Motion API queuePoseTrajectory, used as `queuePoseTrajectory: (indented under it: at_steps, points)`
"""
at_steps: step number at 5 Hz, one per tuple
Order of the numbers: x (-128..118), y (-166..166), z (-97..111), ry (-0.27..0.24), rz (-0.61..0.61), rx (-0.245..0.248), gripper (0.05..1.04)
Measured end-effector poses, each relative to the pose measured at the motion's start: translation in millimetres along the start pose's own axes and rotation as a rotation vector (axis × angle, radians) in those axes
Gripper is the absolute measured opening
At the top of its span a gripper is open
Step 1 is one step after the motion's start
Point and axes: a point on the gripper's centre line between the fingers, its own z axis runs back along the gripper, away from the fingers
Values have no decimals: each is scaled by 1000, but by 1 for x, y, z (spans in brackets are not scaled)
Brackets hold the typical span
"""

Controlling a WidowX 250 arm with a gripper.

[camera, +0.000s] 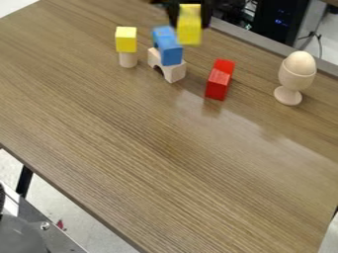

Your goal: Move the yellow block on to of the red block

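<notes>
While 1 yel. [190,29] aloft — 1 red [218,83]

On my feed I see a yellow cube [126,39] atop a pale cylinder [128,60], a blue block [167,46] on a pale arch [174,72], an egg [301,63] upright in its cup [288,95]

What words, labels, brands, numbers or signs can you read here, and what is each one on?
There are none that I can read.
Yellow block in the pincer, red block, egg cup: no lettering visible.
Blue specks on the black case: too small to make out.
</notes>
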Motion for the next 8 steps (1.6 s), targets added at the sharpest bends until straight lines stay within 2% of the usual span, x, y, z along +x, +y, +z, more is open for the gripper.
queuePoseTrajectory:
  at_steps: [1,2,3,5,8]
  points:
    - [-10,-17,-27,52,-73,17,576]
    - [-12,-33,-46,75,-140,37,576]
    - [-9,-37,-59,83,-157,43,576]
    - [-6,-40,-60,78,-167,37,576]
    - [-21,-27,-53,86,-137,31,576]
